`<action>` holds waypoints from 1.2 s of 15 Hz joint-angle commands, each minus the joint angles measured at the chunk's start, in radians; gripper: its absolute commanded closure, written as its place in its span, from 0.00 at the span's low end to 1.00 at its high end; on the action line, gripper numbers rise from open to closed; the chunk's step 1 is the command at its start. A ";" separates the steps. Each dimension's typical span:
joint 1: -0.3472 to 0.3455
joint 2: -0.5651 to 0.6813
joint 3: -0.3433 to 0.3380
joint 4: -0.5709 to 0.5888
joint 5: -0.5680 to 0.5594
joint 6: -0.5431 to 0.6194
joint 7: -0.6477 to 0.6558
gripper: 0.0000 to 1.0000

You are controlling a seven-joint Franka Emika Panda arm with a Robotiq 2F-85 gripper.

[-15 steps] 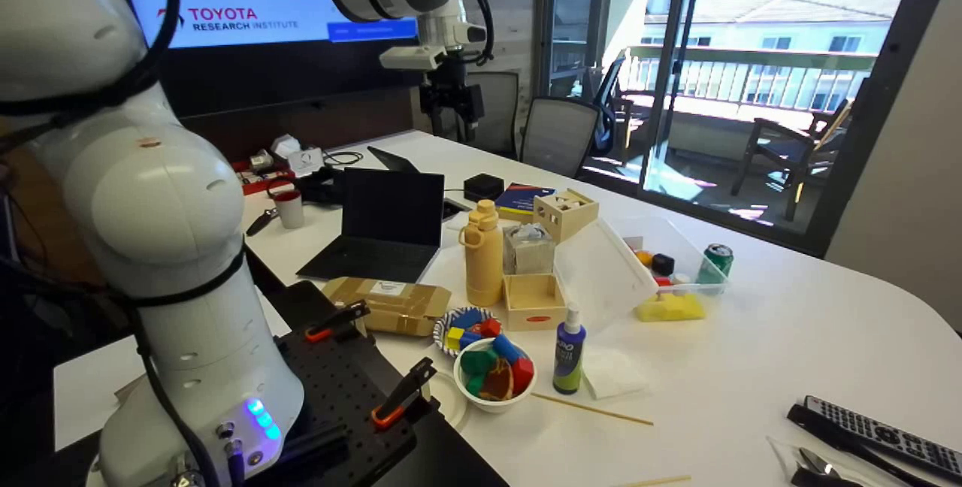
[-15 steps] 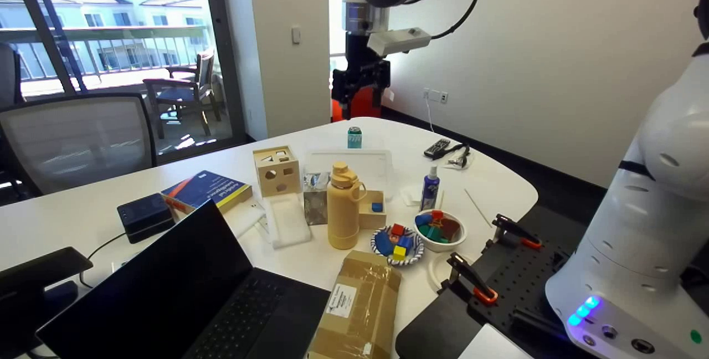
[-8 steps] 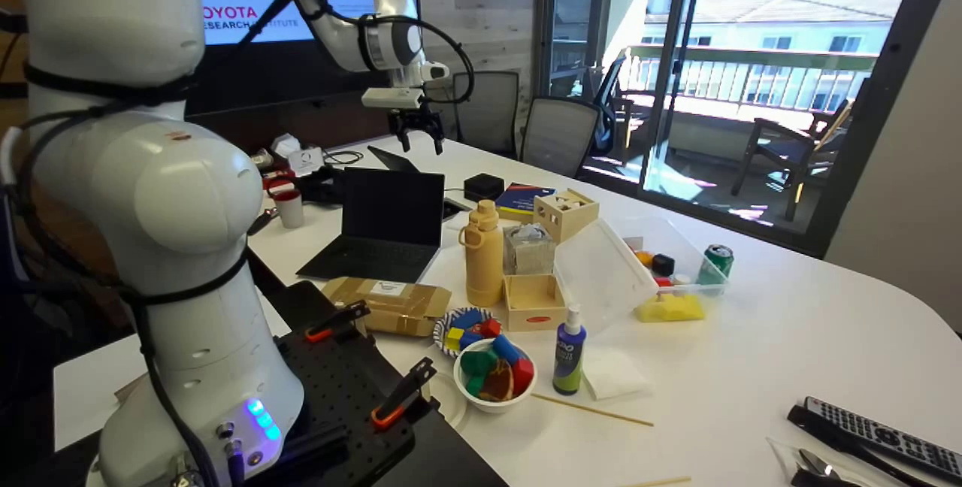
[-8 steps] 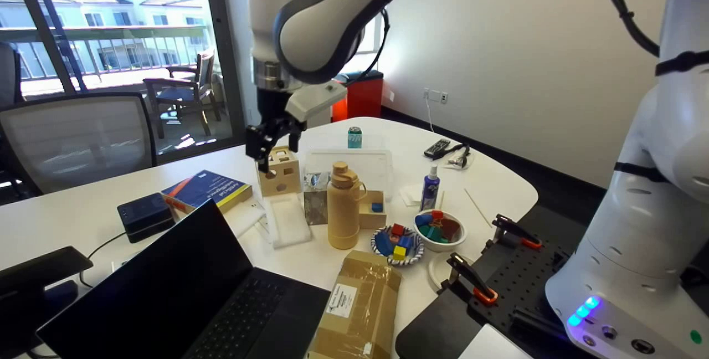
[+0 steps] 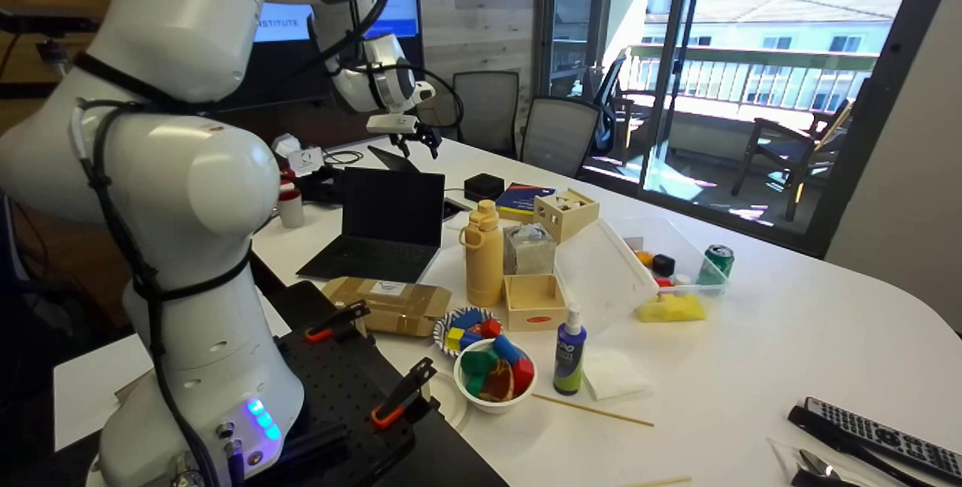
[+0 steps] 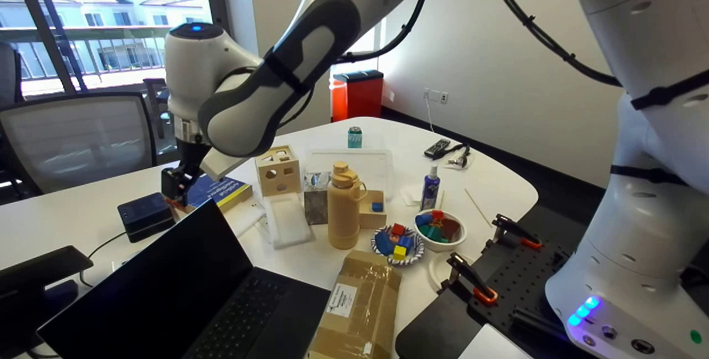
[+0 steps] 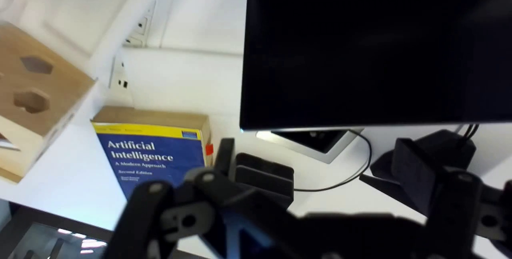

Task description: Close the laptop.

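Black on its screen side, the laptop (image 5: pixel 383 235) stands open on the white worktop (image 5: pixel 751 367), its lid (image 6: pixel 160 281) raised and leaning back, its dark keyboard (image 6: pixel 241 312) facing up. A taped cardboard package (image 6: pixel 357 303) lies just beside the keyboard half, and a tan bottle (image 5: pixel 485 258) stands upright near it.

The hand (image 5: pixel 419 150) hangs in the air beyond the raised lid, apart from it in both exterior views. Seen from the wrist, its fingers (image 7: pixel 414 167) are spread wide and hold nothing (the lid's edge runs close to them there, though the depth between is hard to judge). In that same view a black box (image 7: pixel 267 175) shows between the fingers, with a blue and yellow book (image 7: pixel 148 155) beside it.

Near the book stands a wooden shape sorter (image 5: pixel 566 213). A striped bowl (image 6: pixel 405 262) and a white bowl (image 5: pixel 493 405), both filled with coloured pieces, sit close together near the package. A purple spray bottle (image 5: pixel 569 355) is upright by the white one. A green can (image 5: pixel 718 265) and a dark remote (image 5: pixel 887 434) are well apart from the laptop.
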 commanded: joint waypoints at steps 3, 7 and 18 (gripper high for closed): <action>0.090 0.275 -0.099 0.363 0.055 0.013 0.014 0.00; 0.096 0.400 -0.097 0.532 0.121 -0.036 -0.031 0.00; 0.043 0.464 0.043 0.756 0.245 -0.638 -0.346 0.00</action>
